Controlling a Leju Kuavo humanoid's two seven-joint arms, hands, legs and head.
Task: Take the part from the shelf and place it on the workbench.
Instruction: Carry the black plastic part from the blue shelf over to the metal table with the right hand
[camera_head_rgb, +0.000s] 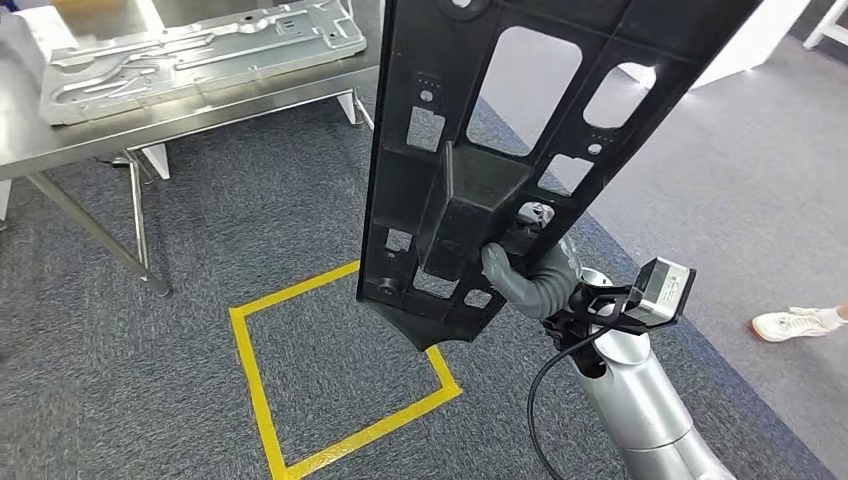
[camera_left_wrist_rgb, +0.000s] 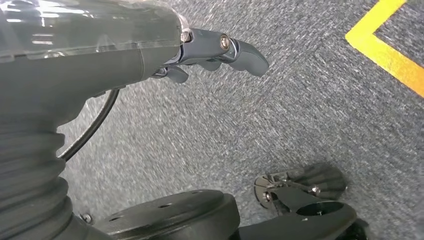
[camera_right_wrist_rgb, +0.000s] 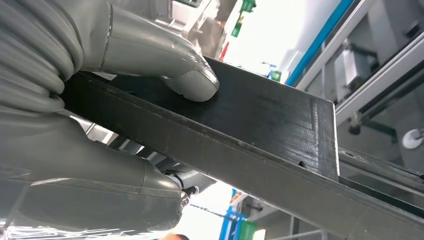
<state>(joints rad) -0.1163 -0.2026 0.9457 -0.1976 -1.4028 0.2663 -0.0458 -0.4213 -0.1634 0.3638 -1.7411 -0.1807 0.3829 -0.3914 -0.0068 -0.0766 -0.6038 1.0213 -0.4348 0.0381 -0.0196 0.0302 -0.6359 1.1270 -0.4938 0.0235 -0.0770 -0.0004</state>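
A long black plastic part (camera_head_rgb: 480, 150) with several cut-out windows stands nearly upright in the middle of the head view, lifted off the floor. My right hand (camera_head_rgb: 520, 265) grips it at the boxy block near its lower end. In the right wrist view my thumb (camera_right_wrist_rgb: 165, 52) presses on the black block (camera_right_wrist_rgb: 260, 120) and the palm closes under it. The steel workbench (camera_head_rgb: 60, 135) is at the upper left, some way from the part. My left hand (camera_left_wrist_rgb: 215, 50) hangs over the carpet with its fingers stretched out and nothing in them.
A stamped silver metal panel (camera_head_rgb: 200, 50) lies on the workbench. A yellow tape square (camera_head_rgb: 250, 370) marks the grey carpet below the part. A person's white shoe (camera_head_rgb: 795, 322) is at the right edge. The bench's legs (camera_head_rgb: 140, 225) stand at the left.
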